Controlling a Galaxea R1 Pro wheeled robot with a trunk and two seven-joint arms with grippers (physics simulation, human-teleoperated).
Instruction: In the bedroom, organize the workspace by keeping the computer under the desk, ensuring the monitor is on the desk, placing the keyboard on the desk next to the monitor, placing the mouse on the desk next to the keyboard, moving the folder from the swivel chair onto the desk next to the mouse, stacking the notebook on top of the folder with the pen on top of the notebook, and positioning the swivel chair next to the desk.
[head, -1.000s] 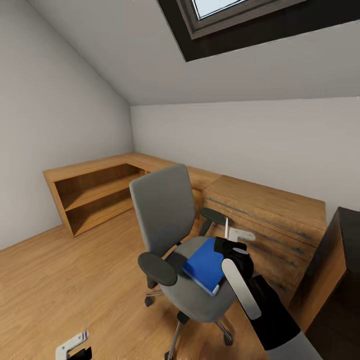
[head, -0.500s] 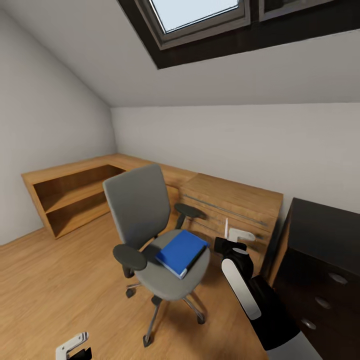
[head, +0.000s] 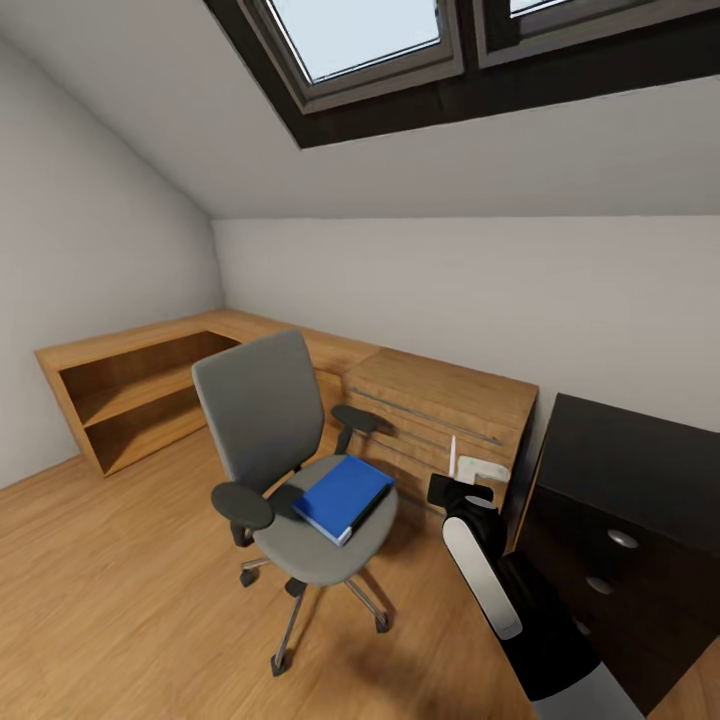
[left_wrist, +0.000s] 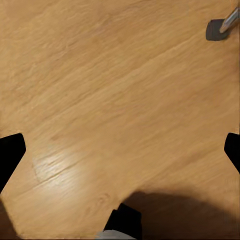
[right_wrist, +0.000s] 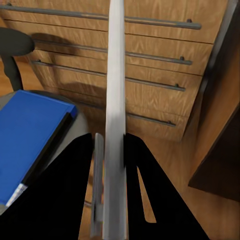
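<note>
oak-coloured floorboards (head: 120, 580) run under a sloped ceiling and skylight (head: 350, 30). the right fingers (right_wrist: 107, 150) pinch the pen (right_wrist: 115, 100) upright; the blue folder (head: 343, 497) lies on the swivel chair (head: 290, 460) beside them, the black desk (head: 630, 470) opposite. left fingers (left_wrist: 120, 145) spread wide.

1. A warm plank wooden floor (head: 120, 590) spreads from 6 to 9 o'clock.
2. Plain pale grey walls (head: 420, 290) rise under a sloped ceiling.
3. A dark-framed skylight (head: 360, 40) sits at 12 o'clock, showing bright sky.
4. A light wooden open shelf unit (head: 130, 395) stands at 9 o'clock, beside a wooden drawer chest with long metal handles (head: 440, 415).
</note>
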